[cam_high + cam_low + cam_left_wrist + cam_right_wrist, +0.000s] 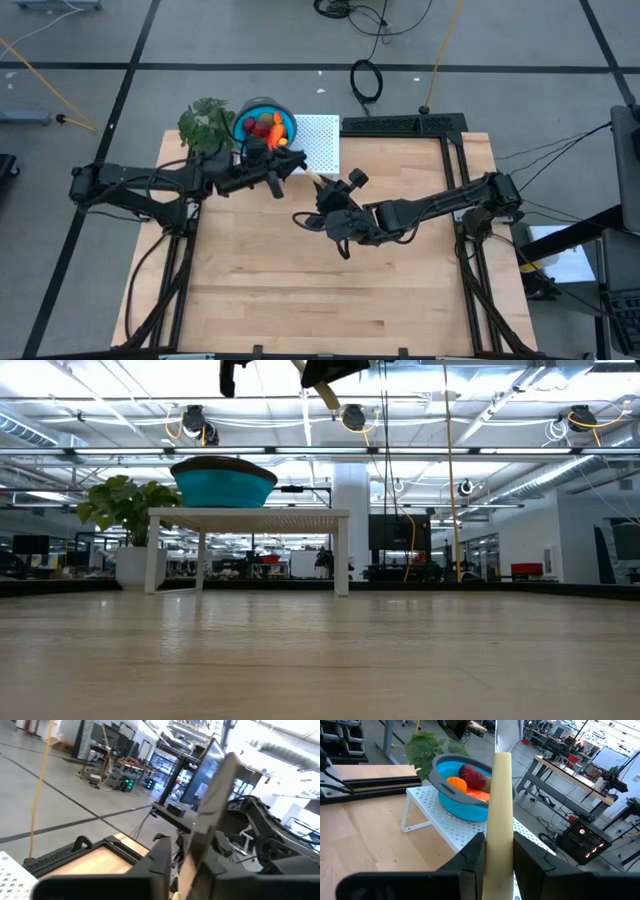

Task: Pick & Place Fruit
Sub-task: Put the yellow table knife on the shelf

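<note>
Filling most of the high view, the wooden table (330, 280) carries a white perforated stand (322, 140) at its 12 o'clock edge. On the stand sits a blue bowl (252, 110) holding the fruit (265, 128), with a green plant (205, 122) at the bowl's 9 o'clock. The right gripper (322, 190), near the stand's 6 o'clock, is clamped on the pale yellow knife handle (499, 815). The left gripper (292, 163) reaches beside the bowl; whether its fingers grip anything cannot be told.
</note>
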Available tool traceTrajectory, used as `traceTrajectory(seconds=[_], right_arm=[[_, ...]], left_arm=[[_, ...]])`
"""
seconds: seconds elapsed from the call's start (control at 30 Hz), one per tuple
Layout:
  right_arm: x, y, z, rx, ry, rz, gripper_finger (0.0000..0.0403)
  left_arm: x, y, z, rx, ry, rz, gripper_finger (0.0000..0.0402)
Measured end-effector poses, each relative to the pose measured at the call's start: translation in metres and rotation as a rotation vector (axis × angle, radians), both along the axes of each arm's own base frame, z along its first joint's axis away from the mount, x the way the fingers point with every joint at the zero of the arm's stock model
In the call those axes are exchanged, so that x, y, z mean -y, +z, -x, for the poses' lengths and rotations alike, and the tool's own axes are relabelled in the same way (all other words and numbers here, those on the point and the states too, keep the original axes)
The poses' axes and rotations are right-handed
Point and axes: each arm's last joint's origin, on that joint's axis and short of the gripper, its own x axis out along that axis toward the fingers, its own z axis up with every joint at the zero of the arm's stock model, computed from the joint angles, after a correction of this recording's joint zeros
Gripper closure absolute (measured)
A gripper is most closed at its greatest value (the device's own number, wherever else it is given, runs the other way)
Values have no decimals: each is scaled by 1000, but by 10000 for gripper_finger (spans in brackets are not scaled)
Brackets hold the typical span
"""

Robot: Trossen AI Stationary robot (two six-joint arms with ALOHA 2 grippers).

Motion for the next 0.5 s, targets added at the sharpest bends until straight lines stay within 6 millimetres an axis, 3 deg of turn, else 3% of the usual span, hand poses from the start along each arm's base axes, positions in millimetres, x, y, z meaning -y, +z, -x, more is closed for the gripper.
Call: traceTrajectory(seconds=[0.13,0.5], right_arm=[[2,0,0,0,-2,-1,337],[8,-4,-4,-29,131,-98,289]], left_arm=[[-3,0,0,-6,-32,-20,395],[-11,-4,0,-46,-57,-22,401]])
